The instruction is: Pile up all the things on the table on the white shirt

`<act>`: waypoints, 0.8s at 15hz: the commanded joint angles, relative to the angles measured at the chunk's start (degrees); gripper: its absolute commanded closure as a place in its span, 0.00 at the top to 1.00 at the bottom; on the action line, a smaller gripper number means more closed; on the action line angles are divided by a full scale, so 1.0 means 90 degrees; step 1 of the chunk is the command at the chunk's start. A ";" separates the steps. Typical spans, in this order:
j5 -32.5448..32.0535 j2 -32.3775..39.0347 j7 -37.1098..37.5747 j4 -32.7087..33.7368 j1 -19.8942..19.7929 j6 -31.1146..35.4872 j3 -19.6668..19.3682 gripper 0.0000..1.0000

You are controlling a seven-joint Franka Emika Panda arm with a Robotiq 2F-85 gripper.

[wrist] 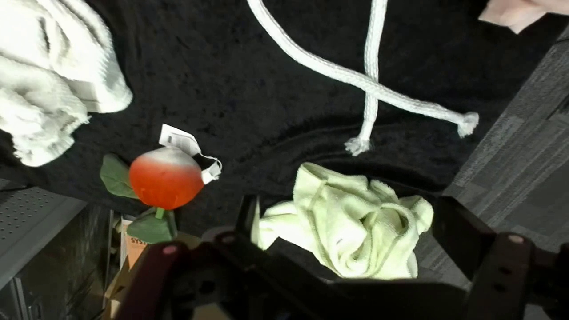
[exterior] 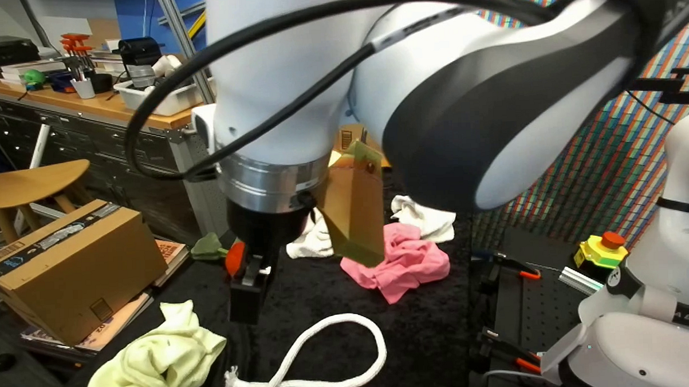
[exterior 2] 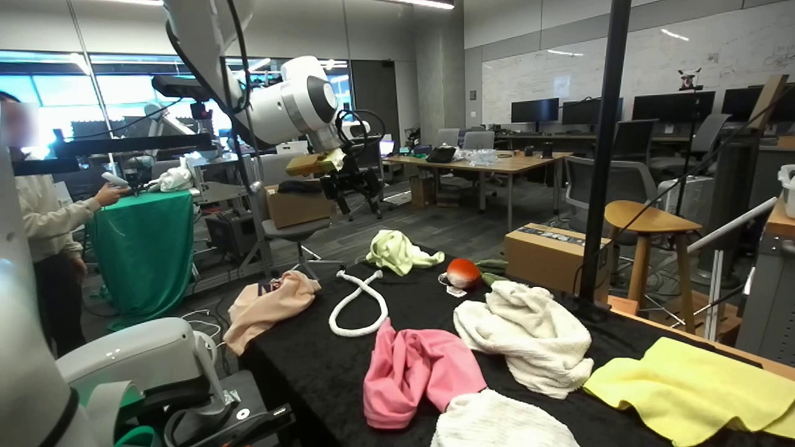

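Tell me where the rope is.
In an exterior view, the rope lies looped on the black table left of centre, between the peach cloth and the pink cloth, with the pale green cloth to its upper right.

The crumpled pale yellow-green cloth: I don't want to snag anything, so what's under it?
In the wrist view, wide black table fabric shows along the upper edge of the crumpled pale yellow-green cloth; nothing else peeks out there. Whatever its folds cover cannot be seen.

white arm (exterior: pixel 277 70) | dark-grey panel (exterior: pixel 485 117) | black cable (exterior: pixel 132 135) | silver collar (exterior: pixel 264 182) | black pincer (wrist: pixel 346 218)
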 commanded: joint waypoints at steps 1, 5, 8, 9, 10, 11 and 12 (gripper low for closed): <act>-0.0214 0.1097 0.0088 0.1233 0.0769 -0.0232 -0.0542 1.00; -0.0199 0.1900 0.0239 0.2005 0.1474 0.0074 -0.1134 1.00; -0.0066 0.2314 0.0315 0.2364 0.1839 0.0348 -0.1445 1.00; -0.0100 0.2362 0.0435 0.2421 0.1982 0.0428 -0.1563 1.00; -0.0048 0.2462 0.0443 0.2514 0.2076 0.0494 -0.1631 1.00; -0.0021 0.2557 0.0560 0.2589 0.2199 0.0597 -0.1720 1.00; -0.0044 0.2660 0.0711 0.2680 0.2341 0.0711 -0.1845 1.00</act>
